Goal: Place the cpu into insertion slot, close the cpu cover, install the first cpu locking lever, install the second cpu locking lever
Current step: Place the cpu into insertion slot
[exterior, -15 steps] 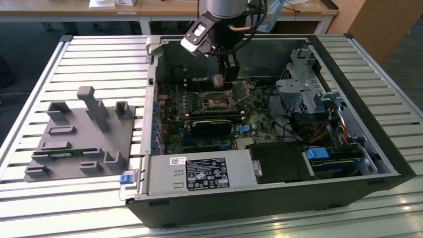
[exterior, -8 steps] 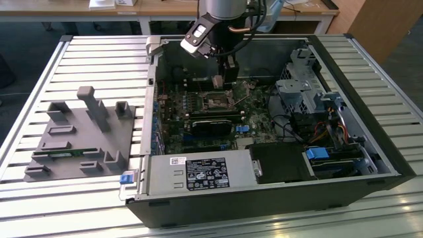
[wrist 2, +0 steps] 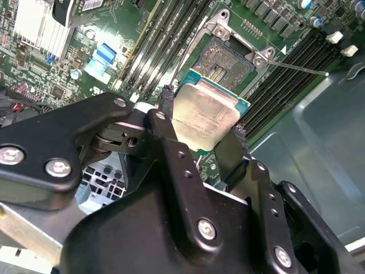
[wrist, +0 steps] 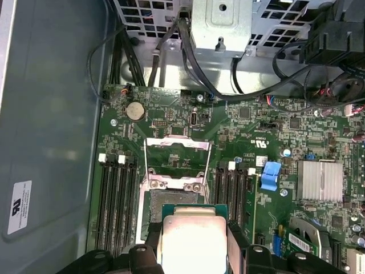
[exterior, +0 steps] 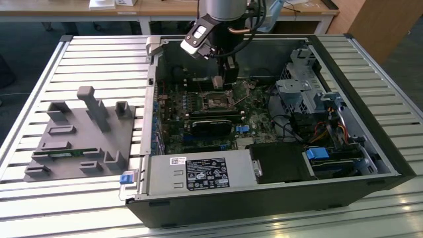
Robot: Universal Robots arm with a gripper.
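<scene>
The jaws are closed on the cpu (wrist 2: 208, 117). In the second wrist view the two black fingers (wrist 2: 177, 165) press against its opposite edges, and their tips hide these edges. The chip shows its dull silver top with a green border. In the first wrist view the cpu (wrist: 191, 240) is cut off by the frame edge, so one side of it is not seen.

Just behind the chip lies the slot (wrist 2: 222, 63), open, with its dark grid of contacts and silvery rim. The cpu is not seated. It hangs over the near part of the slot (wrist: 171, 197) and covers it there, and how high it hangs I cannot tell. The cover (wrist: 178, 160) is folded back beyond the slot, and green board shows through its window. A thin lever (wrist 2: 299, 68) sticks out from one corner of the rim; a second lever I cannot make out for sure. Long black memory slots (wrist: 114, 205) run on both sides.

In the exterior view the arm (exterior: 225, 10) comes down from the upper middle into the open case (exterior: 264, 208), and its body hides the chip. The slot (exterior: 217, 102) is small below it. The case lies on a slatted counter (exterior: 99, 59), and a grey fixture (exterior: 73, 139) stands at the exterior view's left.
</scene>
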